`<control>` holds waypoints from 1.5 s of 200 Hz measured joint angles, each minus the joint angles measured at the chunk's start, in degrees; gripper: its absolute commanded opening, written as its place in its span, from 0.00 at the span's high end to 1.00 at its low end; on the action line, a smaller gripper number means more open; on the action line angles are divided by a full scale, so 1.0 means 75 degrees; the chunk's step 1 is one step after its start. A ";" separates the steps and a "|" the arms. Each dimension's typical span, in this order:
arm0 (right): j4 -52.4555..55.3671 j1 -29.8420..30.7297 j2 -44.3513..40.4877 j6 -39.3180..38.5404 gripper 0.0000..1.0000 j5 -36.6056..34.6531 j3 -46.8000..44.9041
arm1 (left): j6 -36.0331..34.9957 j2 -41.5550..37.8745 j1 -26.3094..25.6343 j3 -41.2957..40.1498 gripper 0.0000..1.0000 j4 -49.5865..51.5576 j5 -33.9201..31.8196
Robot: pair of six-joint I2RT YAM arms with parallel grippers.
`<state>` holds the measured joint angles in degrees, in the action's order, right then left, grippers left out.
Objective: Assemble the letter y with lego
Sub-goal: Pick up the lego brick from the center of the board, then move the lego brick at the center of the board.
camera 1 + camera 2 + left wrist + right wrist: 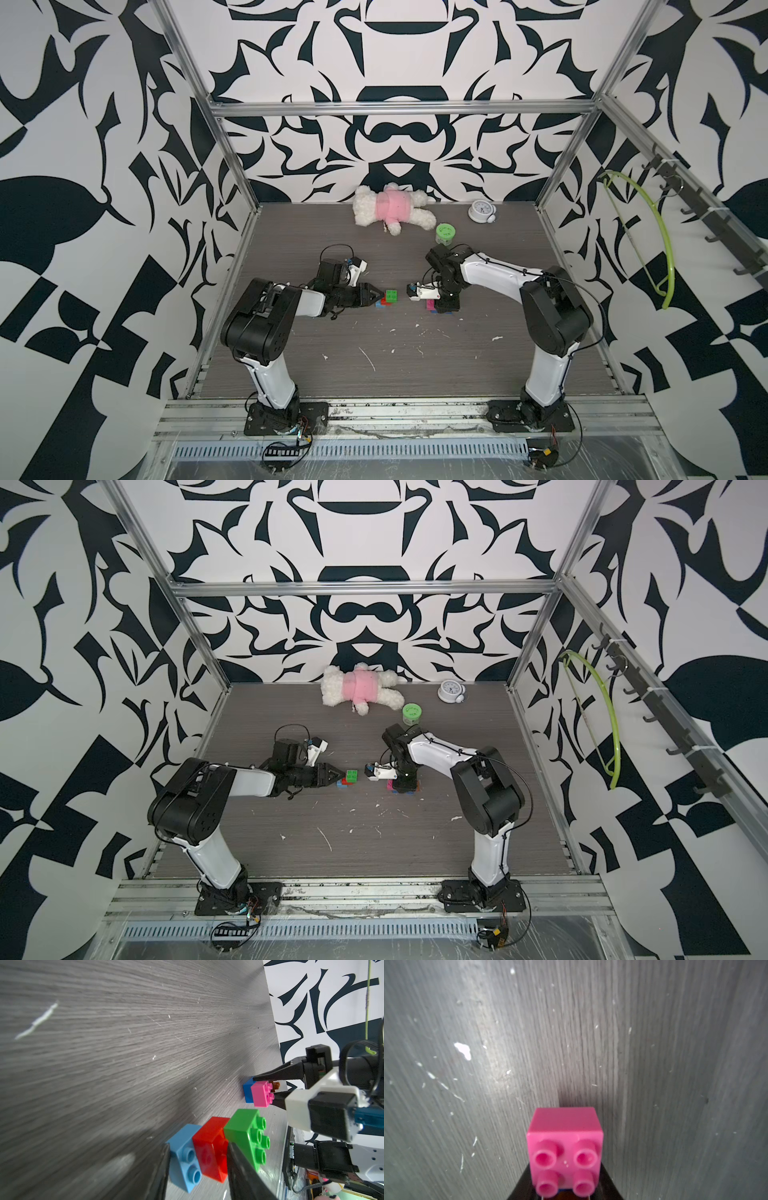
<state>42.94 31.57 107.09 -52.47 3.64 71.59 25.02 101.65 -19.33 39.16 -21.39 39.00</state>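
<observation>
Stem row (pixel 209 1147) of glossy studded bricks, lt-blue, red, green, joined. L pincer (pixel 198 1146) clamped across the lt-blue/red end, arm stretched low. Just past its tips, dk-blue bar (pixel 247 1091) w/ pink brick (pixel 260 1094) & orange brick (pixel 275 1085) on top. R pincer (pixel 565 1169) clamped on it, pointing straight down. Lidded green tub (pixel 445 232) beyond R pincer, contents unseen.

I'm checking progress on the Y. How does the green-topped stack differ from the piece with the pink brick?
The stack is three square bricks high: light blue, red, green on top. The pink piece is two layers: pink and orange side by side on a darker blue brick. The left gripper holds the stack from the side; the right gripper holds the pink piece from above. Both stand studs up.
</observation>
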 measured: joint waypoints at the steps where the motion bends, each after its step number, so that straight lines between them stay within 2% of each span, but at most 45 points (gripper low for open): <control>1: 0.0000 0.0000 0.0000 0.0000 0.68 0.0000 0.0000 | 0.0000 0.0000 0.0000 0.0000 0.53 0.0000 0.0000; 81: 0.0312 -0.0012 -0.0003 0.0035 0.75 0.0000 0.0248 | 0.0000 0.0006 0.0000 0.0000 0.53 0.0000 0.0006; 143: 0.0947 0.0469 -0.0058 0.0204 0.76 0.0044 0.2366 | 0.0023 0.0119 0.0012 0.0000 0.54 -0.0169 0.0119; 173: 0.1134 0.0755 -0.0052 0.0248 0.76 0.0187 0.2911 | 0.0090 0.0248 -0.0023 0.0000 0.54 -0.0469 0.0204; 260: 0.1536 0.0953 0.0239 0.0691 0.78 0.0507 0.3206 | 0.0533 0.0781 -0.0554 -0.0003 0.54 -0.1670 0.0376; 300: 0.1609 0.1084 0.0245 0.1198 0.79 0.0507 0.3206 | 0.0758 0.0886 -0.0688 -0.0017 0.54 -0.1941 0.0373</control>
<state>55.00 39.70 108.92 -43.48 7.44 95.64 30.70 108.29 -24.49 39.03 -35.94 41.80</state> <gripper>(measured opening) 0.330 0.459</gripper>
